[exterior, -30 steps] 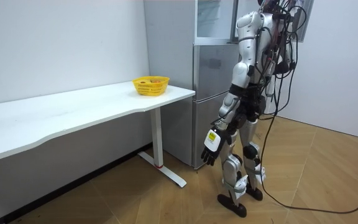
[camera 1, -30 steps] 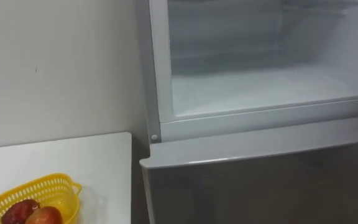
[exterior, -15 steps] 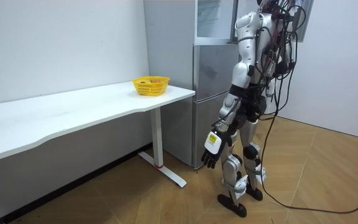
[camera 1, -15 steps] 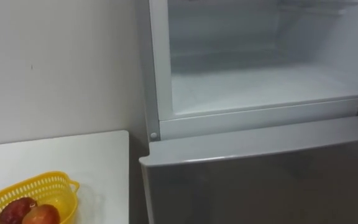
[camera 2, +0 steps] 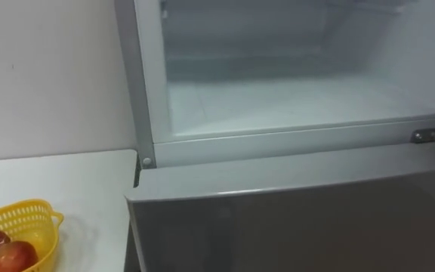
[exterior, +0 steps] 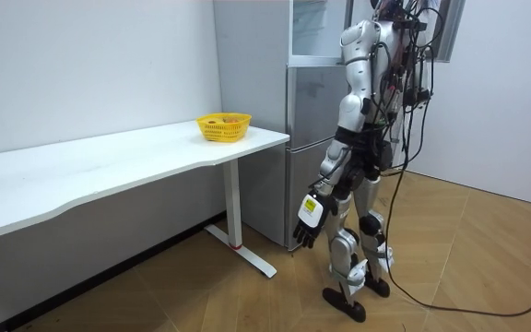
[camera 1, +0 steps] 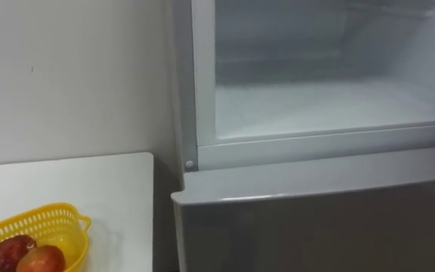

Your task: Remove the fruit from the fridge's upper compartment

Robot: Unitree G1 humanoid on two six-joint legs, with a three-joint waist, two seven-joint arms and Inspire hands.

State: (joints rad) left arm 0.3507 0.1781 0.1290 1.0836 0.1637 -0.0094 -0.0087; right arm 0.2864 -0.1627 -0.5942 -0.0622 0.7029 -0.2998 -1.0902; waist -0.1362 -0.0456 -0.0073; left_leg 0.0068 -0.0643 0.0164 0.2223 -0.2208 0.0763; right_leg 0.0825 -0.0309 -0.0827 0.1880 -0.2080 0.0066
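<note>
- I've got the robot standing right up at the fridge, facing it, with the end of the white table just off to its left
- the upper fridge compartment is open in front of the head camera; what I can see of it is a white floor and pale back wall
- honestly can't tell from these views where the thing to fetch is
- the grey lower door under it is closed
- left hand hangs down by the thigh in the room view, fingers loose and pointing at the floor, grasping nothing
- a yellow basket sits on the table near the fridge end, with a dark red fruit and an orange-red fruit touching inside it
- plain light wall behind the table
</note>
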